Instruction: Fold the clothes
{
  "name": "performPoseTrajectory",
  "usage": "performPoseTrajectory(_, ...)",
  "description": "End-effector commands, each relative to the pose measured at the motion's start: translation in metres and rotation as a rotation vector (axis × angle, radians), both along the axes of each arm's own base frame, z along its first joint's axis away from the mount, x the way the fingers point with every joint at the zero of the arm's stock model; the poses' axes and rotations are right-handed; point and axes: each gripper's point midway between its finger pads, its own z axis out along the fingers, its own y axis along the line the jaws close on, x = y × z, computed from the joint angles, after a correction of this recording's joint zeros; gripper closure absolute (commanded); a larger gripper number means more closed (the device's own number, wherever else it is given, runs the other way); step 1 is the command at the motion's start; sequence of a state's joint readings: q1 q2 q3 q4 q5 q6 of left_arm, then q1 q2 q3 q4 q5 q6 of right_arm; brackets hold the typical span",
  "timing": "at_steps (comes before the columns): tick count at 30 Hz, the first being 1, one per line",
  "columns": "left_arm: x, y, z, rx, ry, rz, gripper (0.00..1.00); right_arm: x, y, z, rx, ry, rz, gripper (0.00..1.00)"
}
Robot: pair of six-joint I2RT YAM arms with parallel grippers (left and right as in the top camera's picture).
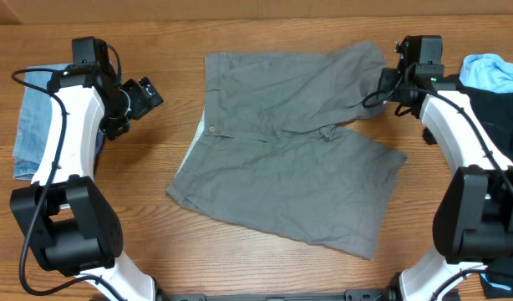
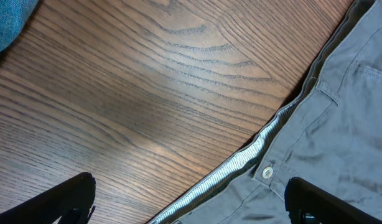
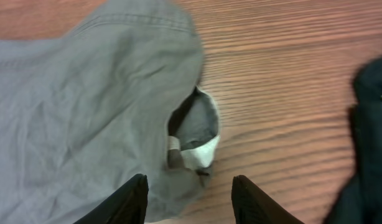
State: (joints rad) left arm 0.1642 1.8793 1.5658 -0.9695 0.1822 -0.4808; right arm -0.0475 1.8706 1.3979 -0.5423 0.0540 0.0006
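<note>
— Wooden surface [image 1: 173, 33], with the grey shorts [image 1: 281, 159] spread flat at its centre, waistband [image 2: 241, 165] toward 9 o'clock and legs toward 3. How will they handle?
— Light, limp cotton, I'd say: it drapes and wrinkles, nothing fragile. Best taken by the stiffer edges, waistband or leg hem [image 3: 194, 134].
— And the claws?
— Left claw [image 2: 191, 202] gapes wide at 9 o'clock, beside the button [image 2: 266, 172], holding nothing. Right claw [image 3: 190, 196] stands parted over the upper leg's hem at 2 o'clock, pinching nothing that I can see

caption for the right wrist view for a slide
Right gripper open over the leg hem of grey cotton shorts on a wooden table, black garment at right edge.
</note>
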Motion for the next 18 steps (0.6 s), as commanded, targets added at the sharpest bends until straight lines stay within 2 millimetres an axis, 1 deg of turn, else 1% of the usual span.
performPoseTrajectory(1, 0.002, 0.001, 0.007, 0.002, -0.016, 0.021, 0.0, 0.0, 0.018, -0.021, 0.048, 0.038, 0.133, 0.52)
performPoseTrajectory(6, 0.002, 0.001, 0.007, 0.002, -0.016, 0.02, 0.0, -0.003, 0.018, -0.053, 0.058, 0.106, 0.132, 0.53)
performPoseTrajectory(7, 0.002, 0.0, 0.007, 0.003, -0.015, 0.018, 0.0, -0.004, 0.018, -0.064, 0.06, 0.127, 0.131, 0.63)
performPoseTrajectory(8, 0.002, 0.0, 0.007, 0.002, -0.016, 0.018, 0.0, -0.004, 0.018, -0.066, 0.06, 0.132, 0.131, 0.69)
performPoseTrajectory(9, 0.002, 0.0, 0.007, 0.003, -0.016, 0.017, 0.0, -0.003, 0.017, -0.067, 0.056, 0.131, 0.128, 0.74)
performPoseTrajectory(11, 0.002, 0.0, 0.007, 0.002, -0.016, 0.018, 0.0, 0.0, 0.01, -0.063, 0.021, 0.119, 0.107, 0.9)
performPoseTrajectory(12, 0.002, 0.0, 0.007, 0.003, -0.016, 0.018, 0.0, 0.002, 0.006, -0.061, 0.002, 0.114, 0.095, 0.94)
performPoseTrajectory(14, 0.002, 0.001, 0.007, 0.003, -0.016, 0.02, 0.0, 0.007, 0.0, -0.053, -0.025, 0.096, 0.07, 0.96)
performPoseTrajectory(18, 0.001, 0.001, 0.007, 0.003, -0.015, 0.02, 0.0, 0.018, -0.001, -0.034, -0.028, 0.047, 0.066, 0.96)
